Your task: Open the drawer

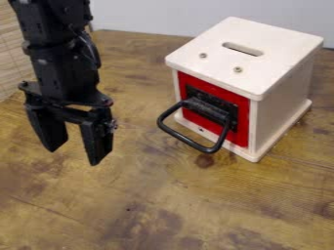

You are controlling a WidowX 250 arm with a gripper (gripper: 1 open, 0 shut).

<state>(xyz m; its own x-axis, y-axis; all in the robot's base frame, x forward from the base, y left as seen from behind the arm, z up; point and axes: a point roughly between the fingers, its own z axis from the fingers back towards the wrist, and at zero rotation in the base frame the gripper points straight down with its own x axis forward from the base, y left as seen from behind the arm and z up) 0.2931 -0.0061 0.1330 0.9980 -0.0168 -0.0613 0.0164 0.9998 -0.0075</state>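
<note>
A small cream-white cube box [268, 61] stands at the right on the wooden table [156, 205]. Its red-fronted drawer [216, 105] faces left and toward me, with a black plate and a large black rounded loop handle [189, 125] sticking out low over the table. The drawer front sits flush in the box. My black gripper [73, 145] hangs at the left, pointing down, its two fingers apart with nothing between them. It stands well left of the handle, a clear gap between them.
The box top has a slot [243, 46] and two small screws. A pale wall runs behind the table at the top. Bare wood lies in front of the box and below the gripper.
</note>
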